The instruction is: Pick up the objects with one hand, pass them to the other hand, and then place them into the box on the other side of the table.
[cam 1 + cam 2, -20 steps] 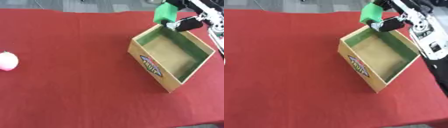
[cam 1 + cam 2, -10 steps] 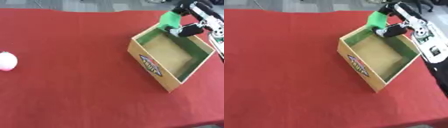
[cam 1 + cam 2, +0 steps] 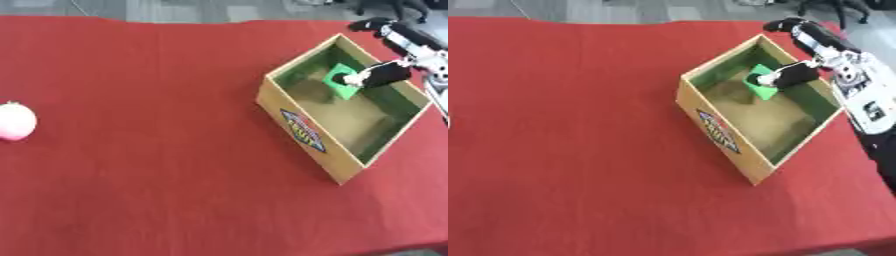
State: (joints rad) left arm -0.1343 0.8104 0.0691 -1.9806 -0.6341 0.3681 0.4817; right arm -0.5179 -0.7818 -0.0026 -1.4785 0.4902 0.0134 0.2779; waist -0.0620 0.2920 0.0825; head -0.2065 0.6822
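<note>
In the left eye view, the right robot hand (image 3: 382, 75) reaches in from the upper right over the far rim of the box (image 3: 302, 131), its fingers spread open at a small bright green block (image 3: 339, 79) that sits low inside the box, near the far corner and close to the green-lined inner wall. The block is flat-faced and squarish, and it is tilted. The box is tan wood with a printed label on its near outer wall, and it stands askew on the red counter (image 3: 157, 150). A pink ball (image 3: 15, 121) lies well apart at the left edge of the counter. In the right eye view, the same hand (image 3: 794, 75) shows black with a pale fingertip against the block (image 3: 760, 82), and the white forearm runs off to the right. Half a second earlier the block was held higher, above the box's far rim; now it is down inside the walls. The left robot hand shows in neither view.
</note>
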